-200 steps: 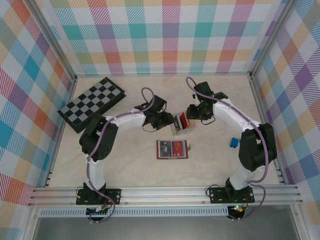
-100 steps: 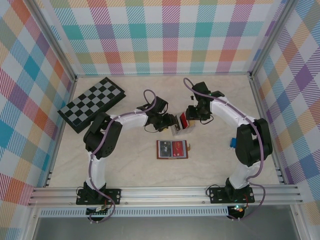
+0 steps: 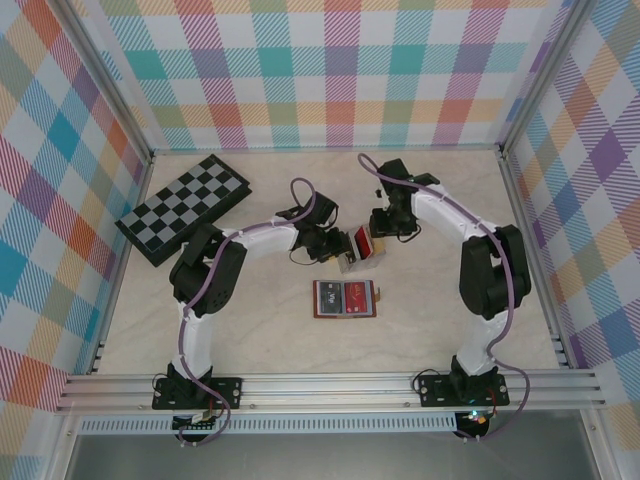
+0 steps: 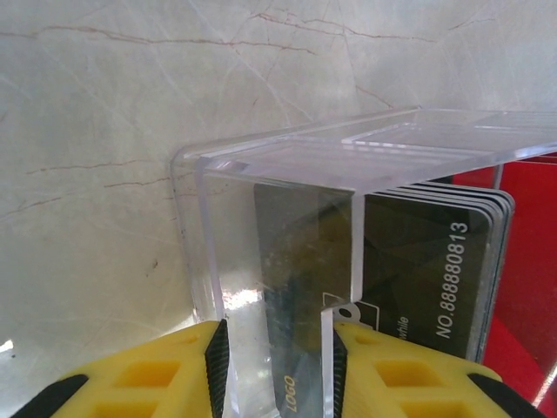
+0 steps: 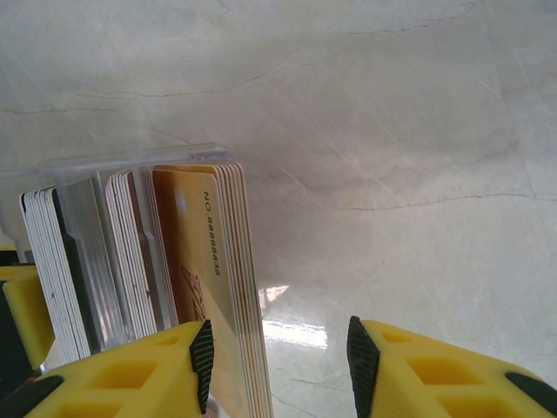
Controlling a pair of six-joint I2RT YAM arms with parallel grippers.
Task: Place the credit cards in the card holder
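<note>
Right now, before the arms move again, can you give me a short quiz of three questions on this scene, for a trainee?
1. True or false: the holder touches the tray.
2. What stands between the left pincer and the right pincer? A. checkerboard B. tray C. holder
3. What colour are the cards beside the right pincer's finger?

Key: 1 false; 2 C; 3 tan.
</note>
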